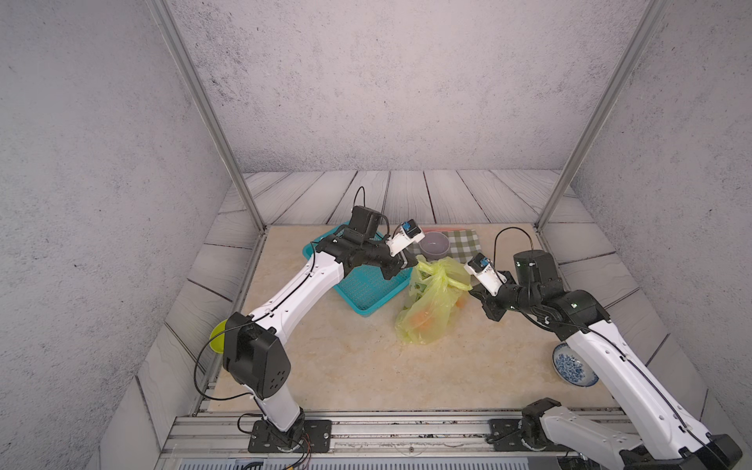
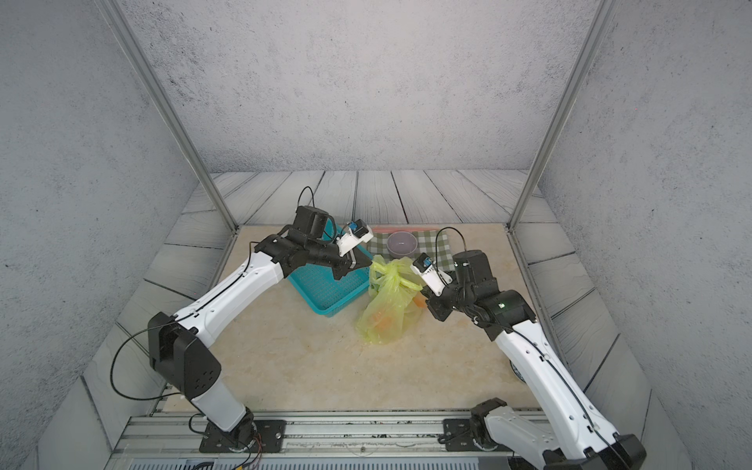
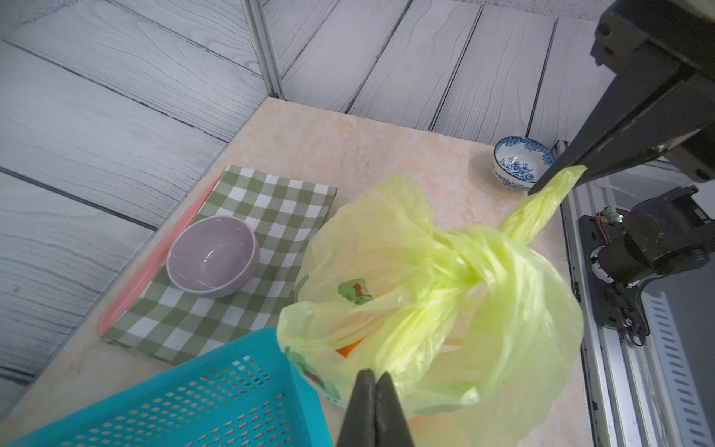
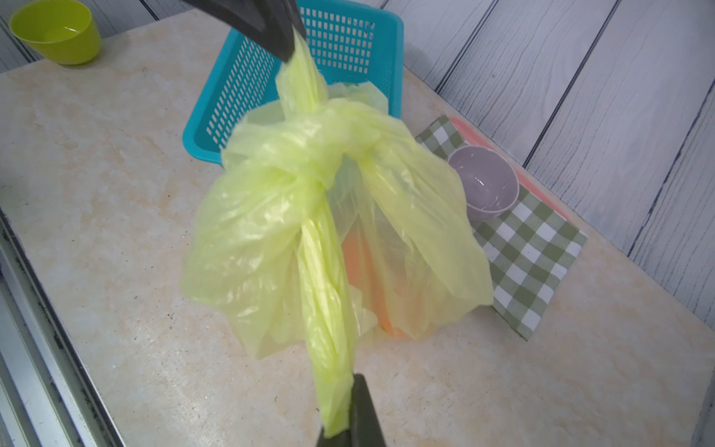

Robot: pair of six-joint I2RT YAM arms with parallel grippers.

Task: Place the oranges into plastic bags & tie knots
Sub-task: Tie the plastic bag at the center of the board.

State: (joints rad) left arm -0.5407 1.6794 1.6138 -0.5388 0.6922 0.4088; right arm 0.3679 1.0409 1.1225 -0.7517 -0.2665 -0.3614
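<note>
DESK: How far along is the job?

PHOTOGRAPHER: Nearly done, by my reading. The thin, translucent yellow-green plastic bag (image 1: 427,313) sits loaded on the beige marble-look tabletop (image 1: 325,366), beside the rigid teal mesh plastic basket (image 1: 362,291). The round oranges (image 1: 423,319) glow through its film as soft blurs, too veiled to count. None shows loose on the slab. The bag's bottom rests on the table, and its top is drawn up between the arms.

DESK: And the tie?

PHOTOGRAPHER: The two handles are crossed into a twisted knot (image 4: 309,154), a bunched, crinkled lump with film puffing out around it. It looks formed but slack. Cinching it tight and letting go seem to be what's left.

DESK: The grippers?

PHOTOGRAPHER: Both are pressed together on plastic. The left gripper (image 3: 374,373) pinches one roped handle end on the basket side. The right gripper (image 4: 350,391) pinches the other, a long twisted strand pulled taut the opposite way. The material is slippery and stretchy, and I judge a hard pull could tear it or slide it free.
</note>
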